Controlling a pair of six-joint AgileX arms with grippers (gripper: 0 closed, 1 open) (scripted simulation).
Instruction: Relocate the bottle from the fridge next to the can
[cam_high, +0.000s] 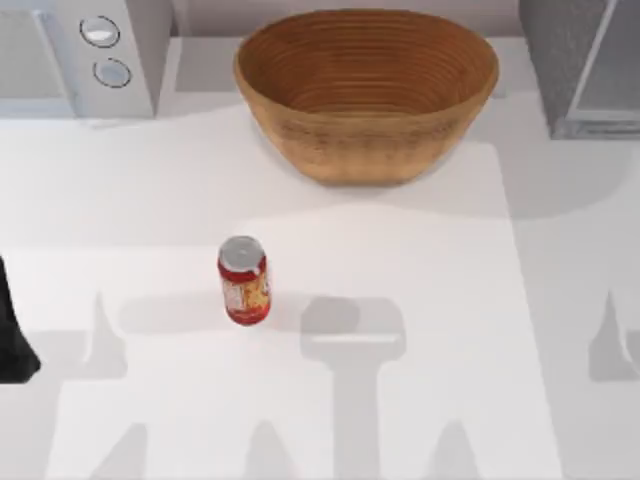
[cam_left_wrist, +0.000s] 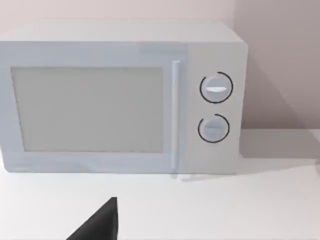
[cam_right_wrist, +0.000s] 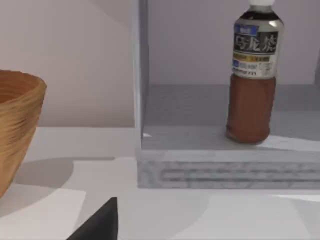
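Right gripper low before the fridge; bottle on its floor

Right gripper sits near the table, facing the fridge at the far right corner; whether it is spread or pressed together cannot be told. Bottle stands upright inside the fridge, near the front lip. Can upright, left of table centre. Basket mid far edge. Left gripper faces the microwave at the far left corner; state likewise cannot be told

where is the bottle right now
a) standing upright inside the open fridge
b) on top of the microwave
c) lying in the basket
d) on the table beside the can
a: in the right wrist view the bottle stands upright on the floor of the open fridge.
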